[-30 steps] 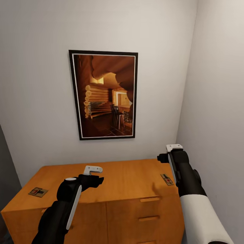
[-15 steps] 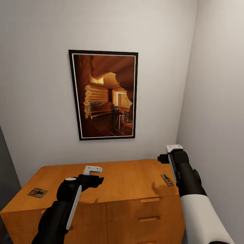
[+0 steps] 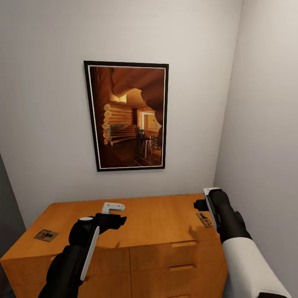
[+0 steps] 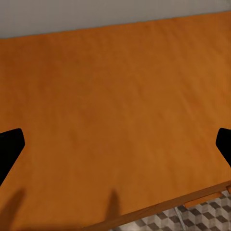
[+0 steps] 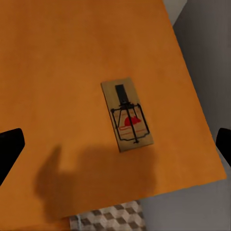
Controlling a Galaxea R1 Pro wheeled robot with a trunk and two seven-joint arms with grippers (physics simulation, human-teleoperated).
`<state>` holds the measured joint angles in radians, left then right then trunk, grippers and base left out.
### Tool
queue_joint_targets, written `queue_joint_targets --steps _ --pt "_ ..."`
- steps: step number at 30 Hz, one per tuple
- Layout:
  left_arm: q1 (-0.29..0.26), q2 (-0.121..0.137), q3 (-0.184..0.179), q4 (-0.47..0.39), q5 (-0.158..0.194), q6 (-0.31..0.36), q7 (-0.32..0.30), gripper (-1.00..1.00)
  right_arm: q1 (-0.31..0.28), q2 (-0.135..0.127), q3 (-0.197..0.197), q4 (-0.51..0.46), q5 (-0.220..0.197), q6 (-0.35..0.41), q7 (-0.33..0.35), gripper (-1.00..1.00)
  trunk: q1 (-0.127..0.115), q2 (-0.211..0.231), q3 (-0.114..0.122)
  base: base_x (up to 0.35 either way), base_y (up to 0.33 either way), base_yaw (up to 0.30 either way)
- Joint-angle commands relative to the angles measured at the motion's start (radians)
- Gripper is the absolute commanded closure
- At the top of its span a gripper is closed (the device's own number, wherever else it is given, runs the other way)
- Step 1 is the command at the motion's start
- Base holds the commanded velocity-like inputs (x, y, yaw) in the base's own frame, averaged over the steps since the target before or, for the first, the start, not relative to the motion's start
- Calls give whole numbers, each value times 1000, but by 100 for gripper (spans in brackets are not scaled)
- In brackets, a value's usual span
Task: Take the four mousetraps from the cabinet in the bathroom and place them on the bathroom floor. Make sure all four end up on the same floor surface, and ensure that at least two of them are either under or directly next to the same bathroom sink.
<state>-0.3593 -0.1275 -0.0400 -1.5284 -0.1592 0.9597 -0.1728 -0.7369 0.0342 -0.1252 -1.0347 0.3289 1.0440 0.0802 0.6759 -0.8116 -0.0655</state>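
As trap (image 5: pixel 127 115) is lying flat near cabinet (image 3: pixel 157 223) top's right front corner, I'm hanging right pincer (image 5: pixel 115 144) above it, fingers spread wide for straddling. Left pincer (image 4: pixel 115 144) also gaping, idling over bare cabinet middle. Second trap (image 3: pixel 46 235) sitting at cabinet's left edge.

The orange-brown cabinet (image 3: pixel 149 219) carries two mousetraps flat on its top. One mousetrap (image 3: pixel 46 235) lies at about 9 o'clock near the front corner; the other mousetrap (image 3: pixel 203 219) lies at 3 o'clock, close to that side's edge.
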Motion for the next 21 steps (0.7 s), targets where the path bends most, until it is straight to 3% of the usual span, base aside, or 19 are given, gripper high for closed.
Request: queue_joint_targets --steps 1,14,21 --pt "0 0 0 -1 -10 4 -9 -100 -1 -2 -3 2 9 3 18 -100 0 -1 -2 0 0 0" --pt "-1 -1 -1 -1 -10 4 -10 -100 -6 -27 -2 4 13 3 80 -100 0 -1 -2 0 0 0" --pt "-1 -1 -1 -1 -10 3 -10 -100 -7 -32 0 -40 11 3 87 -100 0 -1 -2 0 0 0"
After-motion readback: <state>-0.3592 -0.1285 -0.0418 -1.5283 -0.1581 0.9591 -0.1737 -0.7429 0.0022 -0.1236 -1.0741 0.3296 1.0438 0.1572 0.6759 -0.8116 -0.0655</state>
